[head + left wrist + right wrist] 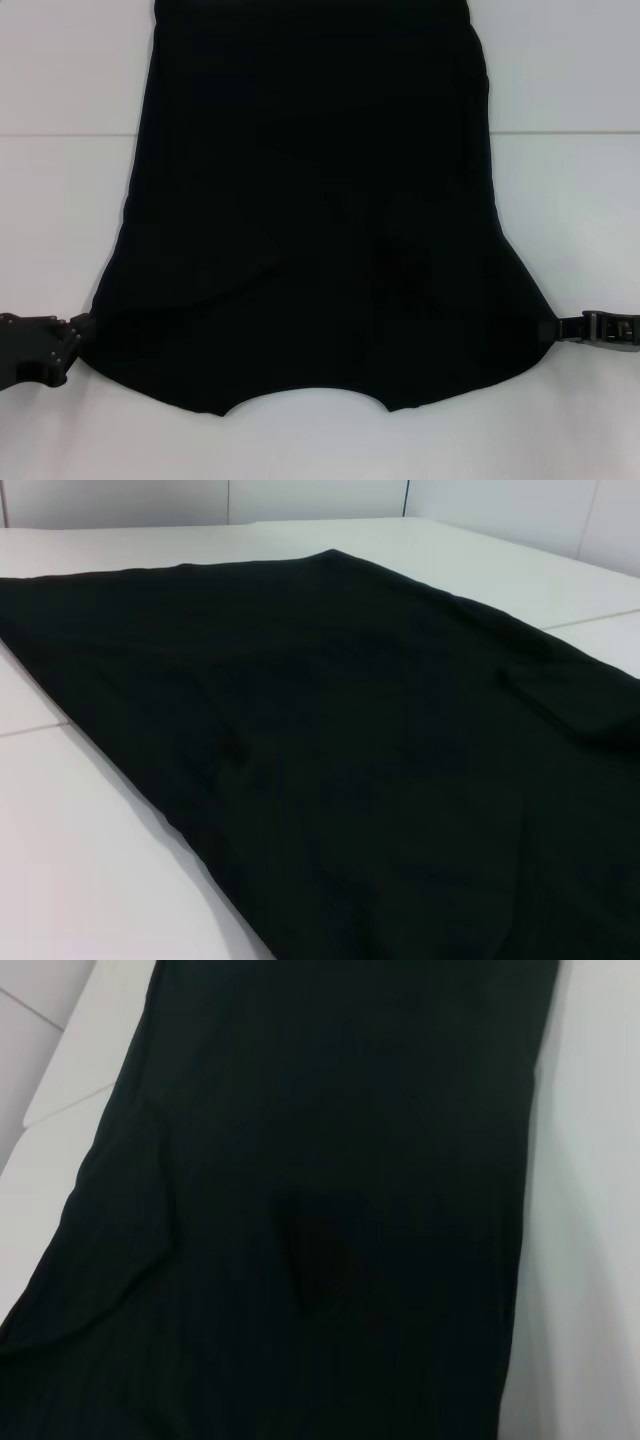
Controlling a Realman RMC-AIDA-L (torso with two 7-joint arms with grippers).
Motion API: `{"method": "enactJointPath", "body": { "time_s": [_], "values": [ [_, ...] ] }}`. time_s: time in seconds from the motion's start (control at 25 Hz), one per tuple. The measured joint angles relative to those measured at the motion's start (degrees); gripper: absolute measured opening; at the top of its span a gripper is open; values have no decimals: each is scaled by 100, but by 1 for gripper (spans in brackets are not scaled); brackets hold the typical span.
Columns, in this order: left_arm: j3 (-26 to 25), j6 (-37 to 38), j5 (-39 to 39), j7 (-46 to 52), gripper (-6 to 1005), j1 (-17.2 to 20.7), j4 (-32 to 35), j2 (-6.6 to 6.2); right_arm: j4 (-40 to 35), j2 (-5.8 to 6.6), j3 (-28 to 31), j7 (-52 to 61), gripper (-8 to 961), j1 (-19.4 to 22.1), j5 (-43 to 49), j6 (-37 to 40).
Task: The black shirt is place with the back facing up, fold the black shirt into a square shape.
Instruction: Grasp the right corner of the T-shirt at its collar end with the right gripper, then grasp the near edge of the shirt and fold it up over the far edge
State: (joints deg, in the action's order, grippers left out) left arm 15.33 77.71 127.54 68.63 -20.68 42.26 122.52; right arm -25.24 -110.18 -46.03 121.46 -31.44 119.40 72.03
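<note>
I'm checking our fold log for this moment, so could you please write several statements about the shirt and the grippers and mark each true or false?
1. The shirt lies spread on the white table. True.
2. Its curved neckline is at the edge nearest the robot. True.
3. The shirt is already folded into a small square. False: it is a long shape, widening toward the robot.
4. The left gripper and right gripper are at opposite near corners of the shirt. True.
5. White lettering shows on the upper side. False: only plain black fabric shows.
</note>
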Motion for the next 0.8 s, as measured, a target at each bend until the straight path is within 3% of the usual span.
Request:
{"method": "enactJointPath", "body": {
  "time_s": [0.24, 0.48, 0.8],
  "values": [
    [-7, 26, -38, 180, 3, -2, -25, 0, 19, -18, 173, -380, 34, 87, -23, 80],
    [-29, 283, -143, 457, 2, 14, 19, 1, -23, 24, 557, -828, 35, 324, -23, 539],
    [-499, 1672, -156, 997, 2, 198, 70, -27, -47, 123, 1015, -1463, 34, 804, 11, 1320]
  ]
}}
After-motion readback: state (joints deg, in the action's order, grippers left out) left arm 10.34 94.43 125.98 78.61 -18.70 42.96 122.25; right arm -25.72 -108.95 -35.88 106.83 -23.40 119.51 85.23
